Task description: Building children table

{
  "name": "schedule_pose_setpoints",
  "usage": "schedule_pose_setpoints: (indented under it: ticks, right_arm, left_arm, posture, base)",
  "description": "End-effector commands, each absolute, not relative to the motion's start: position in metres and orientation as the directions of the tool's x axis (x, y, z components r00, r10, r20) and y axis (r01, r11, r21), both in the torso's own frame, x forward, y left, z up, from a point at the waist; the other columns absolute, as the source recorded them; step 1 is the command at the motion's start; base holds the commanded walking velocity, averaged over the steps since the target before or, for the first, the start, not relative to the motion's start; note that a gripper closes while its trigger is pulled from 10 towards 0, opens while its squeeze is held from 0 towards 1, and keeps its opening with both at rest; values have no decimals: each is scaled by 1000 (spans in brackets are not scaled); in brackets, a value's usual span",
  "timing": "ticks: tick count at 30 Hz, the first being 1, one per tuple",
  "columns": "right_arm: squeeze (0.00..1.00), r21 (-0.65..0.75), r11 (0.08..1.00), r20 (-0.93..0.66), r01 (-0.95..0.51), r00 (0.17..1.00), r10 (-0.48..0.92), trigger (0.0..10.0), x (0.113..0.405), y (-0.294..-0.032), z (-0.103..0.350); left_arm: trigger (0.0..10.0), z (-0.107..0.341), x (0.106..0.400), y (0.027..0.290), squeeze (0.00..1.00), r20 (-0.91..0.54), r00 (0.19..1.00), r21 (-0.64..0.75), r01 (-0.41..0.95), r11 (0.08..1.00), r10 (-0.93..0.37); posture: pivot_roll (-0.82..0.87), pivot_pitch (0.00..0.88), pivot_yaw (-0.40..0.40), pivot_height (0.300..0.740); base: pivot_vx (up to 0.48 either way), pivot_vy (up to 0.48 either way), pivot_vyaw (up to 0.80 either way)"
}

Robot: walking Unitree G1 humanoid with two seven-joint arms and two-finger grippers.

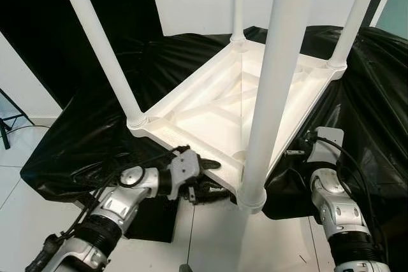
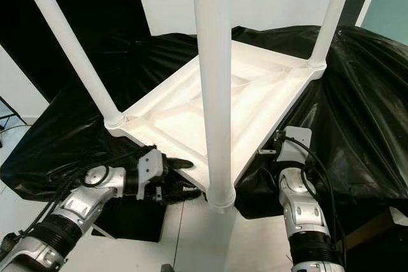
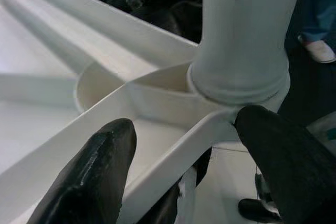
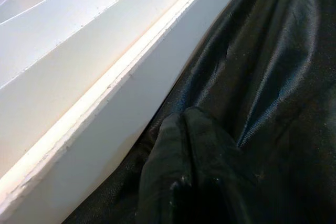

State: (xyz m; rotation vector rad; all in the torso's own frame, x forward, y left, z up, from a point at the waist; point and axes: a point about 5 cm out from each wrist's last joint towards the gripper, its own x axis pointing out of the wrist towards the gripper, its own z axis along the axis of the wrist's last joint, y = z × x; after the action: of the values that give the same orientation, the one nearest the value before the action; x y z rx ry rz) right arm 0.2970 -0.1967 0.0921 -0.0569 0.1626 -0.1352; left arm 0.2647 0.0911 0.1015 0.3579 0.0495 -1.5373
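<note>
Fingers (image 3: 89,177) of the left gripper (image 1: 205,173) spread apart, straddling the near rim of the upturned white children table (image 1: 210,109) close to its front leg (image 1: 274,87). Right gripper (image 1: 299,151) beside the table's right edge against the black sheet (image 1: 363,93); cannot tell whether its fingers are apart or together. Table lying upside down on the black-draped surface, four legs pointing up.
</note>
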Motion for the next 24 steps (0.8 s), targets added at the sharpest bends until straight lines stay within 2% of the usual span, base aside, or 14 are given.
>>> schedule_pose_setpoints:
  ticks: [1,3,4,5,6,7,8,17,21,24]
  right_arm:
    - [0,-57,990,-232,130,963,-140,10000,291,-194,78]
    - [0,-56,989,-233,133,962,-143,10000,291,-194,78]
    - [0,-56,989,-233,137,961,-146,10000,291,-194,78]
    - [0,-56,989,-233,137,961,-146,10000,291,-194,78]
    - [0,-56,989,-234,139,961,-148,10000,290,-194,78]
    - [0,-56,989,-234,139,961,-148,10000,290,-194,78]
    - [0,-56,988,-234,141,961,-151,10000,290,-194,78]
    - [0,-49,988,-224,149,962,-156,10000,291,-191,83]
    - [0,-41,988,-212,151,965,-156,10000,291,-189,89]
    - [0,-40,988,-211,152,965,-157,10000,291,-189,90]
  left_arm:
    - [10000,102,249,88,0,-308,-275,143,933,-331,-911]
    - [10000,101,249,87,0,-311,-276,148,931,-333,-910]
    - [6627,99,249,86,0,-325,-278,149,929,-339,-904]
    - [6627,99,249,86,0,-325,-278,149,929,-339,-904]
    - [3333,97,249,85,0,-338,-272,153,929,-338,-901]
    - [3333,97,249,85,0,-338,-272,153,929,-338,-901]
    - [0,95,249,84,0,-353,-270,153,928,-340,-896]
    - [0,84,251,72,0,-380,-199,147,951,-271,-904]
    - [0,76,257,60,0,-394,-103,160,971,-179,-913]
    - [0,75,259,59,0,-399,-85,167,972,-164,-913]
  posture:
    - [-72,0,82,740]
    - [-72,0,82,740]
    - [-72,0,82,740]
    - [-72,0,82,740]
    - [-72,0,84,740]
    - [-72,0,84,740]
    - [-72,0,84,740]
    - [-77,0,92,740]
    - [-82,0,91,740]
    - [-82,0,91,740]
  base:
    - [0,0,0]
    - [0,0,0]
    - [0,0,0]
    - [0,0,0]
    - [0,0,0]
    - [0,0,0]
    - [0,0,0]
    - [0,0,0]
    - [0,0,0]
    - [0,0,0]
